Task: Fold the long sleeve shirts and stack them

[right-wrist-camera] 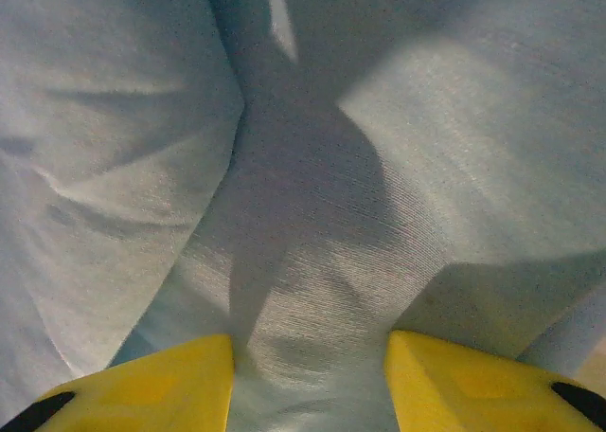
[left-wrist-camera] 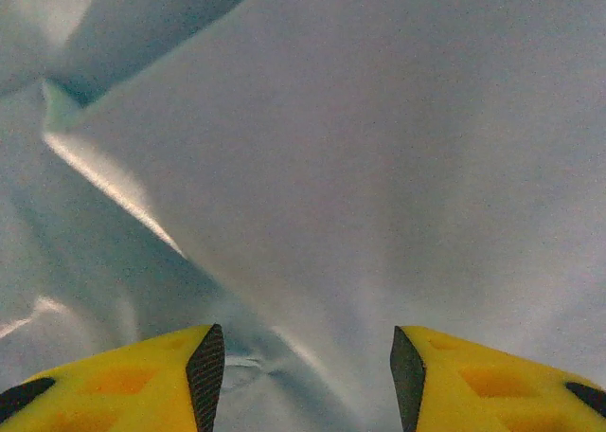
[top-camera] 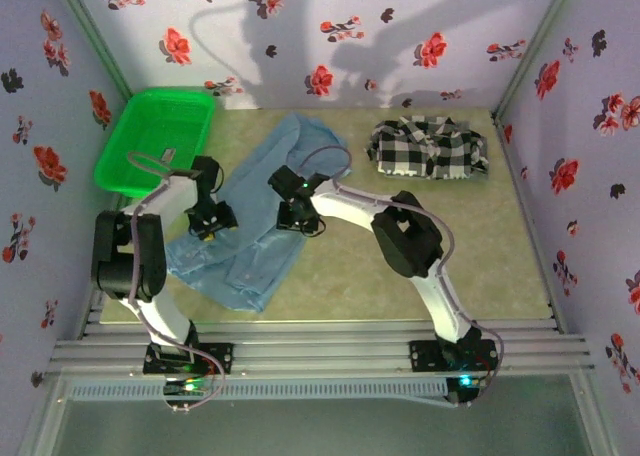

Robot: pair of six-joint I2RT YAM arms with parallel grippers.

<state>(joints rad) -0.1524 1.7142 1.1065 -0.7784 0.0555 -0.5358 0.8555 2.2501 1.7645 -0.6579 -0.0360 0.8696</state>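
Note:
The light blue shirt [top-camera: 262,211] lies spread and rumpled across the left-centre of the table. The black-and-white checked shirt [top-camera: 428,146] sits crumpled at the back right. My left gripper [top-camera: 210,221] is down on the blue shirt's left side. In the left wrist view it [left-wrist-camera: 308,375] stands open, its yellow fingers [left-wrist-camera: 142,380] wide apart over smooth blue cloth [left-wrist-camera: 379,167] with a button between them. My right gripper [top-camera: 295,216] is down on the shirt's middle. It [right-wrist-camera: 310,385] is open, with a bulge of blue cloth [right-wrist-camera: 312,252] rising between its fingers [right-wrist-camera: 464,380].
A green plastic basket [top-camera: 155,136] stands at the back left, close behind the left arm. Flowered walls close in the table on three sides. Bare tabletop [top-camera: 420,256] lies between the two shirts and toward the front right.

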